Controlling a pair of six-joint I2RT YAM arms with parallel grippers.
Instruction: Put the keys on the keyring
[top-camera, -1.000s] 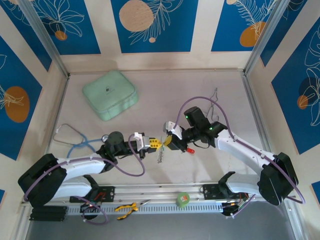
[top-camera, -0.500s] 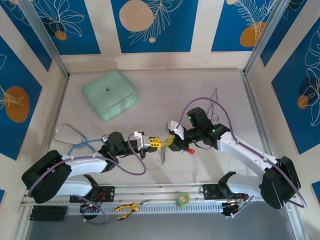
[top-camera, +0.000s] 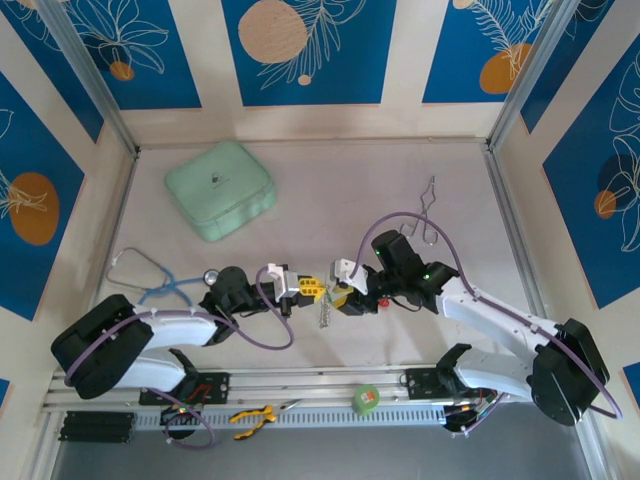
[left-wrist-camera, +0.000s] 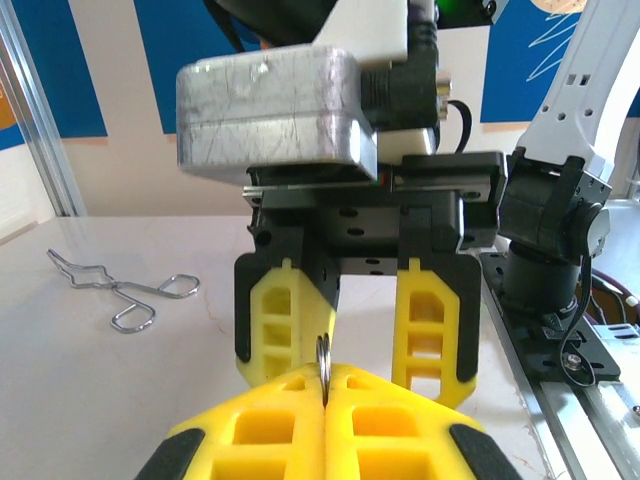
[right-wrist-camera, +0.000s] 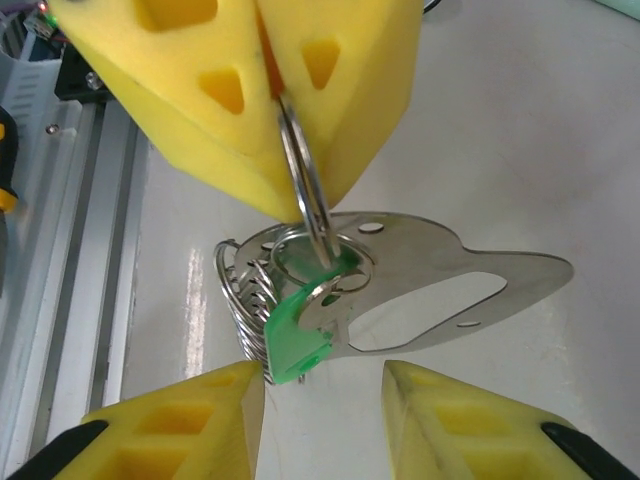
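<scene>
Since a second ago the right fingers have spread apart and let go, and the right arm has dropped slightly nearer. They now stand roughly half open, holding nothing, one on each side below the hanging bunch. The left fingers are fully closed, pinching the thin metal keyring by its edge, mid-surface, just off the right fingers. Hanging from the keyring are the green key, a flat silver tag and a wire coil. The green key looks threaded on, but it's hard to be sure from this angle. In the top view the bunch dangles between the two arms, well above the surface. The mint-green case is far left, the stethoscope left, the wire clip far right, and the tape roll on the near rail.
</scene>
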